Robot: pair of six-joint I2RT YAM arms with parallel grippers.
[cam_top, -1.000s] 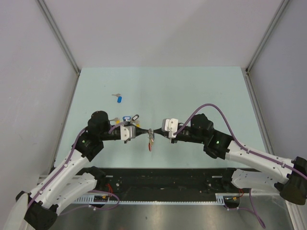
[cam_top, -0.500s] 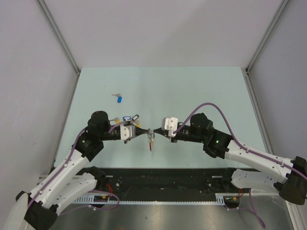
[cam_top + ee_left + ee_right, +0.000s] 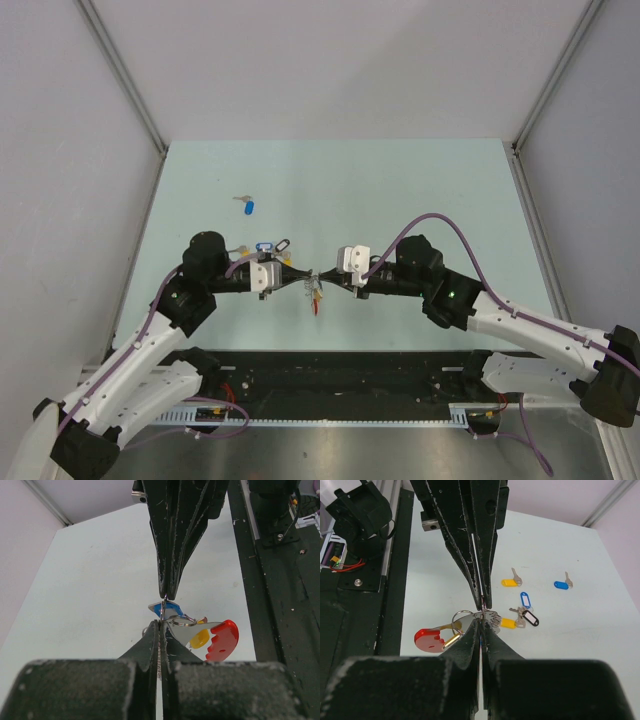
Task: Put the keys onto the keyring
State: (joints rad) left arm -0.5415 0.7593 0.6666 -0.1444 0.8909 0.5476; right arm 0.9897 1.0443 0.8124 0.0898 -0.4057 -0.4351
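**A:** Where is the keyring sitting against the jaws?

**B:** The keyring [image 3: 222, 639] is hanging clear of the table [image 3: 420, 180], near the middle. The left gripper [image 3: 304, 279] is reaching in from the left and the right gripper [image 3: 326, 281] from the right, tip to tip. The metal part is running up into the meeting point. The red arc is dangling below, on the near side.

**A:** And the jaws?

**B:** Both pairs are pressing together, each pinching the thin metal of the keyring.

**A:** Anything riding on it?

**B:** A yellow tag [image 3: 200, 639] is lying against the red arc, and a blue tag [image 3: 161, 610] is showing just behind the tips. I cannot tell whether either is threaded on.

**A:** The rest?

**B:** Loose keys [image 3: 266, 245] are lying bunched just far of the left wrist. One blue key [image 3: 249, 207] is lying farther off, to the left.

**A:** What is differing from a second ago?

**B:** Very little. The right arm [image 3: 520, 325] and its cable [image 3: 430, 216] are sitting slightly further left. The pinch is holding the same spot, and the loose keys are staying put.
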